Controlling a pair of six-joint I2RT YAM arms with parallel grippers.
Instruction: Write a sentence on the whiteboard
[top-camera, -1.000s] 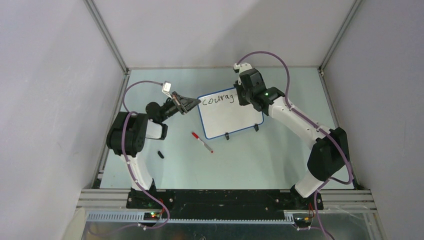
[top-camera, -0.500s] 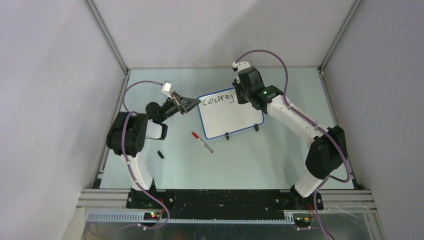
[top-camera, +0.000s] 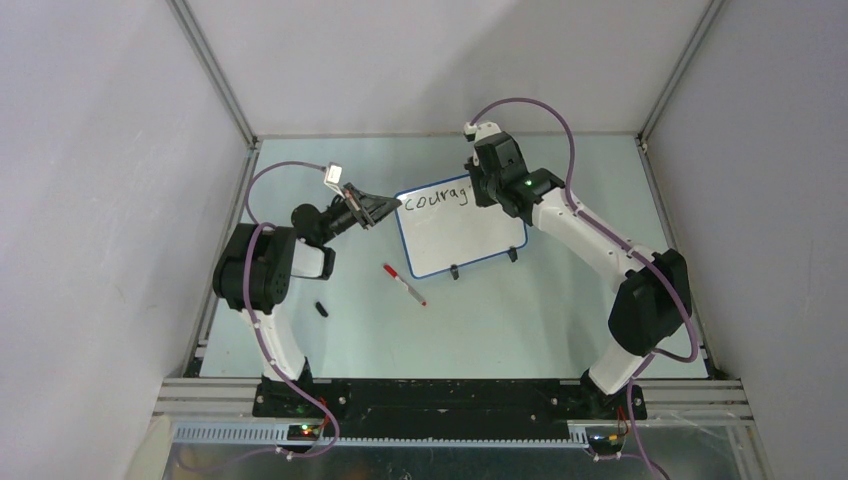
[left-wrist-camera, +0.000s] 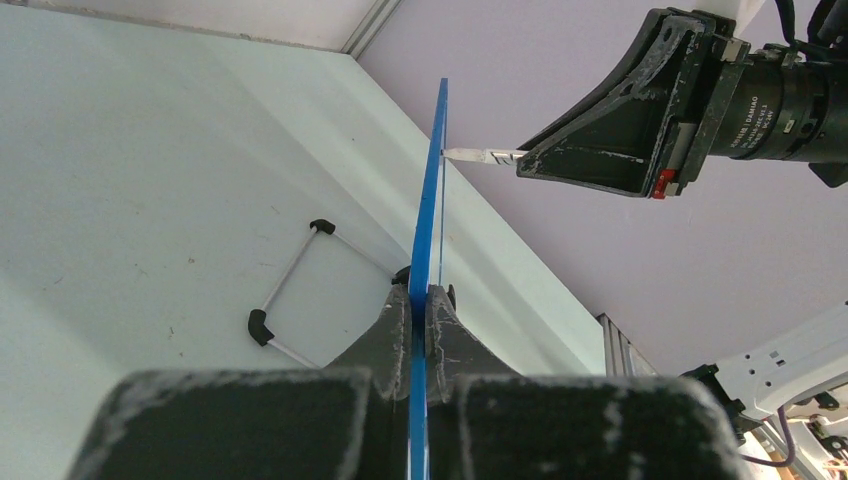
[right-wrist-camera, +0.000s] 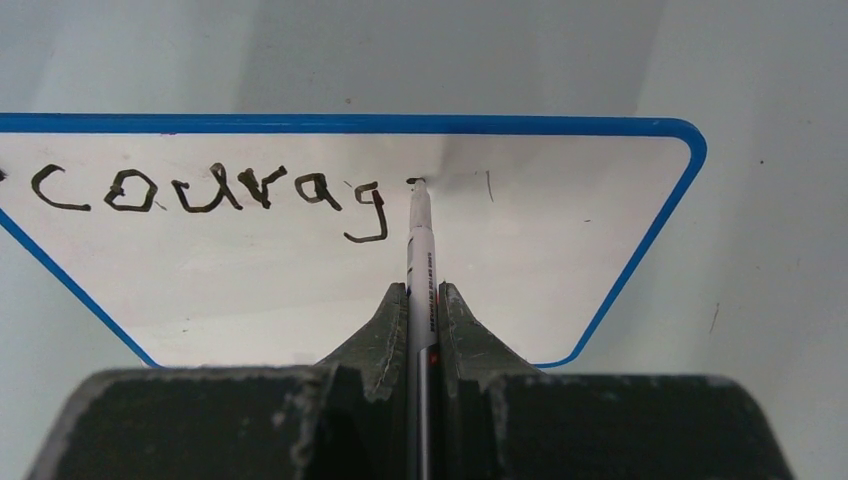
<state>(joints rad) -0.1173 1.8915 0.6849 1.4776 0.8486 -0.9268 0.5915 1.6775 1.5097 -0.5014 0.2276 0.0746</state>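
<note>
Touching the whiteboard (right-wrist-camera: 560, 260), a marker (right-wrist-camera: 421, 245) sits in the right claw (right-wrist-camera: 421, 292).

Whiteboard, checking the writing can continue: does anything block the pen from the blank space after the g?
Nothing visible. The pen in the right hand touches the whiteboard just past the g; beyond is bare.

Open table (top-camera: 560, 300) right of the whiteboard (top-camera: 460, 240) — pen (top-camera: 405, 285) and cap (top-camera: 321, 308) clutter its left.

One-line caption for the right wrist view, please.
Right gripper shut on a marker, tip on the whiteboard right of the handwritten letters "courag".
</note>
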